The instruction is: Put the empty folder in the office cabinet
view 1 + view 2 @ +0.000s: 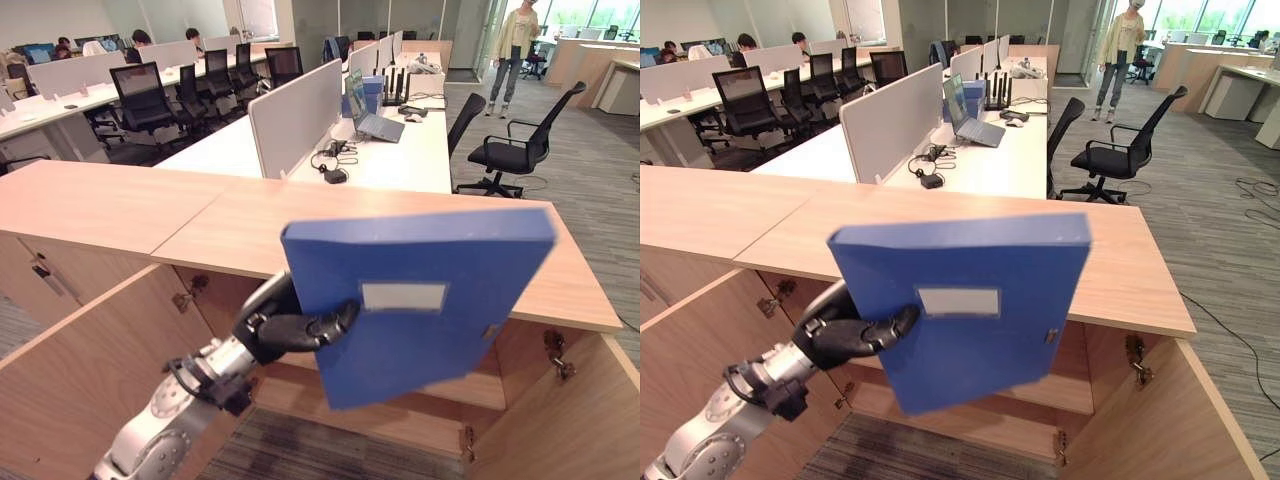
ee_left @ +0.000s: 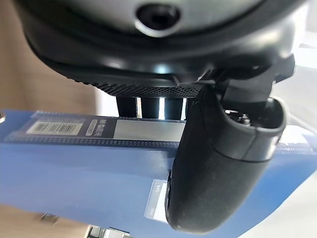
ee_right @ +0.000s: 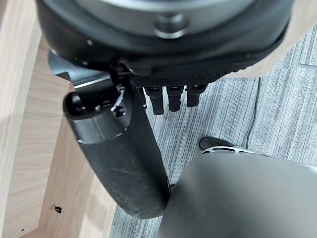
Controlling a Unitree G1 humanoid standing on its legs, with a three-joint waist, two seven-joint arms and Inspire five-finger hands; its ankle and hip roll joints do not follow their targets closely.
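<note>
My left hand (image 1: 287, 325) holds a blue box folder (image 1: 430, 300) upright in the air, thumb across its front face and fingers behind it. The folder carries a white label and hangs before the open wooden office cabinet (image 1: 150, 215), level with its top edge. In the left wrist view the thumb (image 2: 218, 163) presses on the folder (image 2: 74, 168) just below its labelled spine. In its own wrist view my right hand (image 3: 124, 158) hangs empty over grey carpet beside a wooden panel, its fingers (image 3: 171, 96) relaxed.
The cabinet's left door (image 1: 90, 370) and right door (image 1: 565, 420) stand swung open towards me. Behind the cabinet are white desks with a laptop (image 1: 375, 120), black office chairs (image 1: 515, 150), seated people far left and a person (image 1: 513, 50) standing far right.
</note>
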